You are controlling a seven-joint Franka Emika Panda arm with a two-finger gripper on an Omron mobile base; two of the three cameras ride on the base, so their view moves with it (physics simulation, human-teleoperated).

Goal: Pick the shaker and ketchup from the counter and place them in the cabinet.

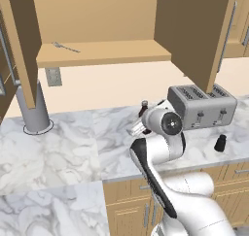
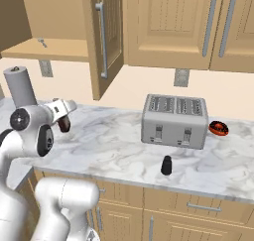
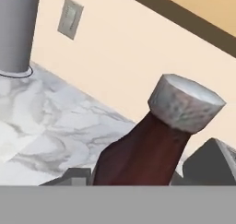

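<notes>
Neither item is sitting in the cabinet (image 1: 104, 53) yet: its open shelf is carrying no bottle and no shaker, only a thin small object lying flat that is too small to make out. The shaker (image 2: 166, 165) is standing untouched on the marble tabletop (image 2: 114, 146), in front of the toaster (image 2: 174, 120) and well apart from the arm. The ketchup (image 3: 143, 151) is sitting right between the dark finger tips in the hand view, its pale-looking cap tilted toward the upper right, so the hand (image 2: 63, 117) is judged to be closing narrowly around the bottle's body; whether the bottle is lifting off the tabletop cannot be told. The arm is folding forward over the tabletop's edge, elbow raised and wrist reaching toward the back wall, with the hand low at the ketchup. Left to do: carrying the ketchup up to the shelf, then fetching the shaker.
</notes>
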